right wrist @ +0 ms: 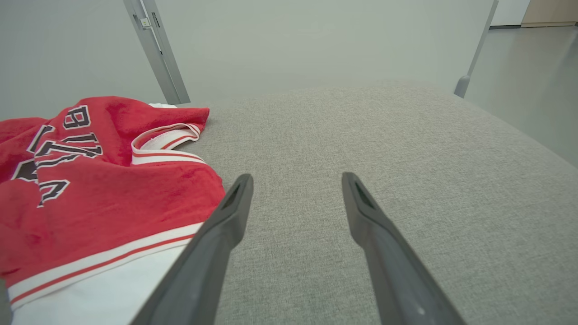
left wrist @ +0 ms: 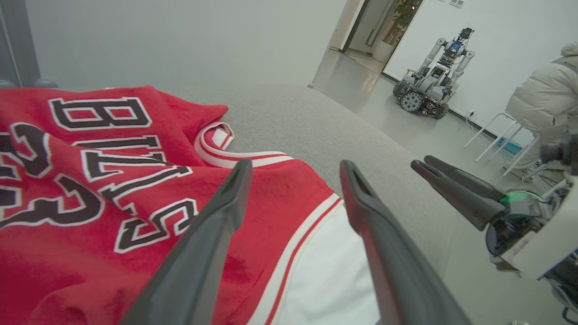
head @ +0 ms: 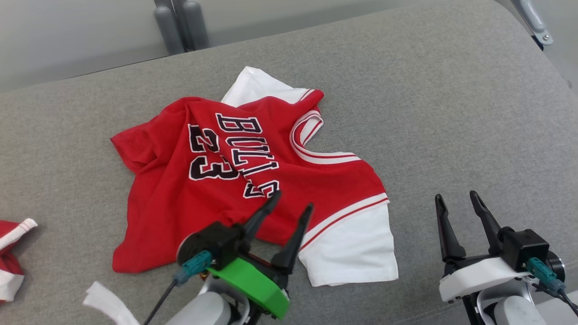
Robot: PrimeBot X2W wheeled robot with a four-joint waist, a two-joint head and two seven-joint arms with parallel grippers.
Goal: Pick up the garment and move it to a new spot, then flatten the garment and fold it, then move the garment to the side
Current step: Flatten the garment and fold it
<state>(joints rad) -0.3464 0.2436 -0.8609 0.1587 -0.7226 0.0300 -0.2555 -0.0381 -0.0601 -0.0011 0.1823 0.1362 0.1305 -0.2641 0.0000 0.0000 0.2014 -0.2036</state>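
The garment (head: 235, 180) is a red jersey with white sleeves and black "BULLS 23" lettering, lying rumpled on the grey cushion (head: 451, 113). My left gripper (head: 292, 201) hovers open over its near edge, fingers apart, nothing between them. In the left wrist view the garment (left wrist: 113, 180) spreads under and beyond my left gripper (left wrist: 295, 169). My right gripper (head: 456, 198) stands open over bare cushion to the right of the white sleeve. The right wrist view shows my right gripper (right wrist: 297, 180) above grey fabric, with the garment (right wrist: 90, 180) at its left.
Another red and white cloth (head: 11, 257) lies at the cushion's left edge, and a white scrap (head: 108, 304) near the front. Metal posts (head: 180, 25) rise behind the cushion. Off to the right stand another robot (left wrist: 431, 76) and a seated person in a pale coat (left wrist: 546, 99).
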